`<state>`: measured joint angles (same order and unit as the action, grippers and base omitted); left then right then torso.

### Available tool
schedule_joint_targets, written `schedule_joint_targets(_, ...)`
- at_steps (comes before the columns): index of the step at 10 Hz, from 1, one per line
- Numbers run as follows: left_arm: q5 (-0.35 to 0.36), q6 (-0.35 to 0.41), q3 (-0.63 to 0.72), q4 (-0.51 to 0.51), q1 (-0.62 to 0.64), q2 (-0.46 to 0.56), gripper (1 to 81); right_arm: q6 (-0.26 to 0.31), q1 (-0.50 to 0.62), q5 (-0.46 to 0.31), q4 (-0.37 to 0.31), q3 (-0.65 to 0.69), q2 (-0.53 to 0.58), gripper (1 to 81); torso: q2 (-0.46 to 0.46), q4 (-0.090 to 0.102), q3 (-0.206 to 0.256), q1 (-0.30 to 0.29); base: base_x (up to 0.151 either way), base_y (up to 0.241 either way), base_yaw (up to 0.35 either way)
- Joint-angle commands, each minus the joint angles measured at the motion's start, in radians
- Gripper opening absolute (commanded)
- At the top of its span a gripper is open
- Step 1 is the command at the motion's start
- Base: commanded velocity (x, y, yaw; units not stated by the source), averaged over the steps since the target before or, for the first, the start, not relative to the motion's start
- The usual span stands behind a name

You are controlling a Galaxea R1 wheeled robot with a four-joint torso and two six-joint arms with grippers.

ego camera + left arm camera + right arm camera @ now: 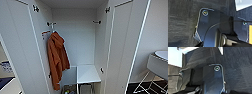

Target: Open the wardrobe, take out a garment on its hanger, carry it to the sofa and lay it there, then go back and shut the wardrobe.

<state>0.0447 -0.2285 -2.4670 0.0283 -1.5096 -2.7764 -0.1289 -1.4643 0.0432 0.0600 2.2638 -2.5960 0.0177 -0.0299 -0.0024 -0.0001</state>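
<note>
The wardrobe (77,42) stands right in front of me in the head view, white inside. Its left door (20,50) and right door (122,50) are both swung wide open. An orange-rust hooded garment (57,60) hangs at the left of the interior, with a thin white hook (52,26) above it by the rail fitting. In each wrist view a dark plate of my arm (209,28) (213,80) hangs over dark carpet.
A white shelf box (87,73) fills the wardrobe's lower right, with small items (70,88) on the floor below it. A pale seat on thin white legs (157,62) stands to the right. Dark carpet (238,72) lies under both arms.
</note>
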Motion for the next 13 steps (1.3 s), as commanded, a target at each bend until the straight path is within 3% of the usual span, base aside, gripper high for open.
schedule_joint_targets(1, 0.03, 0.09, 0.397, 0.018, 0.122, 0.359, 81.1, -0.005, 0.169, -0.032, -0.144, -0.119, 0.205, 81.1, 0.0, 0.0, 0.0, 0.0, 0.0, 0.0, 0.0)
schedule_joint_targets(3, 0.11, 0.057, 0.485, 0.038, 0.151, 0.512, 81.1, -0.005, 0.228, -0.026, -0.19, -0.152, 0.3, 81.1, 0.0, 0.0, 0.0, 0.0, 0.0, 0.0, 0.0)
schedule_joint_targets(7, 0.198, -0.128, 0.577, 0.042, 0.195, 0.786, 81.1, -0.046, 0.362, -0.037, -0.249, -0.156, 0.445, 81.1, 0.0, 0.0, 0.0, 0.0, 0.0, 0.0, 0.0)
schedule_joint_targets(9, 0.198, -0.258, 0.571, 0.042, 0.242, 0.905, 81.1, -0.083, 0.426, -0.045, -0.25, -0.121, 0.478, 81.1, 0.0, 0.0, 0.0, 0.0, 0.0, 0.0, 0.0)
schedule_joint_targets(11, 0.179, -0.323, 0.55, 0.042, 0.336, 0.989, 81.1, -0.098, 0.512, -0.101, -0.25, -0.063, 0.479, 81.1, 0.0, 0.0, 0.0, 0.0, 0.0, 0.0, 0.0)
schedule_joint_targets(13, 0.087, -0.345, 0.537, 0.039, 0.452, 1.06, 81.1, -0.095, 0.625, -0.193, -0.236, -0.044, 0.491, 81.1, 0.0, 0.0, 0.0, 0.0, 0.0, 0.0, 0.0)
